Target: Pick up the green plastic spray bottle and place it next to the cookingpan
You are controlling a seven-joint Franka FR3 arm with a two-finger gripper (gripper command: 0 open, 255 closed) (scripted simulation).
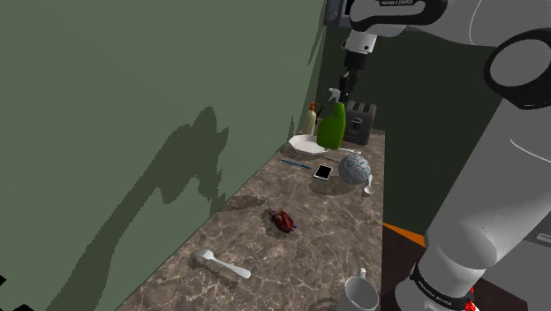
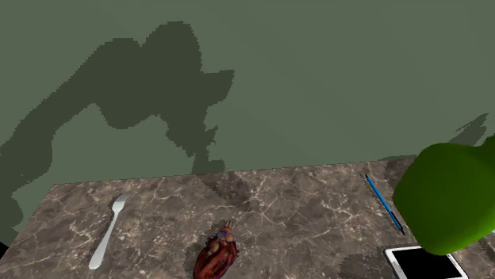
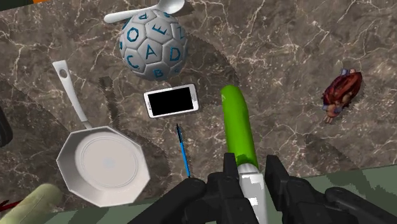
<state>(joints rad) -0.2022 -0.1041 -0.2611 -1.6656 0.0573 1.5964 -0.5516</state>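
One downward hand (image 3: 253, 182) around green bottle (image 3: 236, 121)

Pen (image 3: 184, 149), phone (image 3: 170, 100), ball (image 3: 153, 44) crowd pan (image 3: 102, 165); counter (image 3: 280, 57) beyond holds a spoon.

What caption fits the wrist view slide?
Claw holds green spray bottle over the marbled counter; white pan lies nearby.

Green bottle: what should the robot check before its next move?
1. The gripper clasps the green bottle: ok.
2. Bottle hangs above the counter: ok, as it seems.
3. The white pan is in sight: ok.
4. Bare counter beside the pan: no.
5. The blue pen and the phone lie clear of the drop spot: cannot tell.
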